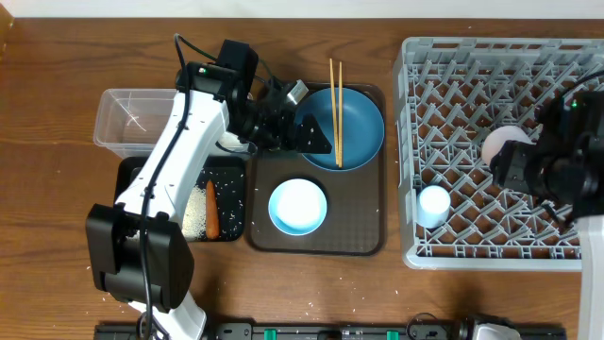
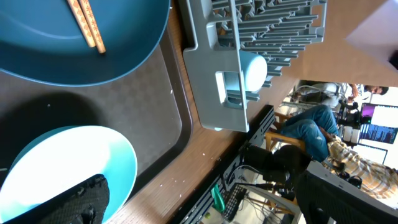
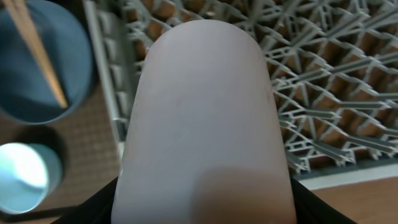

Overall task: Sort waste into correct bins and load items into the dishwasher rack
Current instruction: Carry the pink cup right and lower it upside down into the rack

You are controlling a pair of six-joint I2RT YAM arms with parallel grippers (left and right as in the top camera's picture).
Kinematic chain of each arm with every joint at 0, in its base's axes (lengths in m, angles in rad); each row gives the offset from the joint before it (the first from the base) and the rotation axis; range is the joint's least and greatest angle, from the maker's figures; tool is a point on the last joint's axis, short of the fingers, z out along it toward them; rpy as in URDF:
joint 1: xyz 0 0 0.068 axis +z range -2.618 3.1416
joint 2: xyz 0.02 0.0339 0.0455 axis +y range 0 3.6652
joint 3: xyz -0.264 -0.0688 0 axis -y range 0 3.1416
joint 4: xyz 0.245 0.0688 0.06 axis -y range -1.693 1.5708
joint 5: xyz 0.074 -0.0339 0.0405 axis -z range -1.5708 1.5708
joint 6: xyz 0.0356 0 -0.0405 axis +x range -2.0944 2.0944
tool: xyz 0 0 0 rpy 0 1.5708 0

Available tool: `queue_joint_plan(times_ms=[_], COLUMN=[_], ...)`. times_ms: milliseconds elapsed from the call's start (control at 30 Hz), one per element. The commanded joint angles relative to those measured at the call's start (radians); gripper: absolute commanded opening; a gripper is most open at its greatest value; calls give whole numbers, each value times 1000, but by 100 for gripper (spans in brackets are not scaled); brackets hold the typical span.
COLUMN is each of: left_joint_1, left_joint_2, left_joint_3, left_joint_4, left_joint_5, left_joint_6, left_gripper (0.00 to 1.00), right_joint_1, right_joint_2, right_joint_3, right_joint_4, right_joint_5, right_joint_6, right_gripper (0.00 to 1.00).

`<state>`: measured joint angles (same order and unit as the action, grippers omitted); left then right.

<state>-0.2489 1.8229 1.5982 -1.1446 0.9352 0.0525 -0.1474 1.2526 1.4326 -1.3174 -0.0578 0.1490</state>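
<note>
My left gripper (image 1: 310,135) (image 2: 211,208) is open and empty, over the left rim of the large blue plate (image 1: 357,132) (image 2: 74,56). Two wooden chopsticks (image 1: 335,104) (image 2: 87,25) lie across the plate. The white-blue bowl (image 1: 297,206) (image 2: 62,162) stands on the brown serving tray (image 1: 363,236). My right gripper (image 1: 507,159) (image 3: 205,211) is shut on the pale pink cup (image 1: 500,142) (image 3: 205,118), above the grey dishwasher rack (image 1: 500,250) (image 3: 323,81). The light blue cup (image 1: 434,203) (image 2: 255,71) stands in the rack's front left corner. The wrapper is out of view.
The clear tub (image 1: 127,118) is at the back left. The black tray (image 1: 226,179) in front of it holds rice (image 1: 195,212) and the orange carrot (image 1: 211,208). Something white (image 1: 229,142) shows under my left arm. Rice grains lie scattered on the table.
</note>
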Motion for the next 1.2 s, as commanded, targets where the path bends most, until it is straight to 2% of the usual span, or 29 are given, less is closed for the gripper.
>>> queue_joint_plan(times_ms=[0, 500, 800, 867, 967, 1000, 1100, 1167], left_joint_1=[1, 1, 1, 1, 1, 1, 1, 1], left_joint_2=[-17, -17, -17, -17, -17, -17, -17, -17], left_joint_3=[3, 3, 3, 3, 3, 3, 3, 3], left_joint_4=[-3, -2, -3, -2, -2, -2, -2, -2], left_joint_5=[-6, -6, -6, -6, -6, -6, -6, -6], left_joint_6=[7, 7, 6, 6, 7, 6, 7, 6], left_gripper=[98, 99, 99, 99, 99, 99, 99, 99], right_joint_1=[-5, -5, -8, -9, -9, -9, -10, -10], right_joint_2=[57, 331, 389, 389, 389, 389, 389, 389], right_joint_3=[-7, -7, -14, -14, -14, -14, -14, -14], right_joint_4=[-2, 10, 10, 11, 7, 5, 3, 3], right_joint_5=[85, 114, 137, 137, 137, 136, 136, 136], right_joint_6=[-8, -8, -4, -4, -4, -3, -3, 4], right_gripper=[42, 43, 42, 49, 73, 79, 93, 95])
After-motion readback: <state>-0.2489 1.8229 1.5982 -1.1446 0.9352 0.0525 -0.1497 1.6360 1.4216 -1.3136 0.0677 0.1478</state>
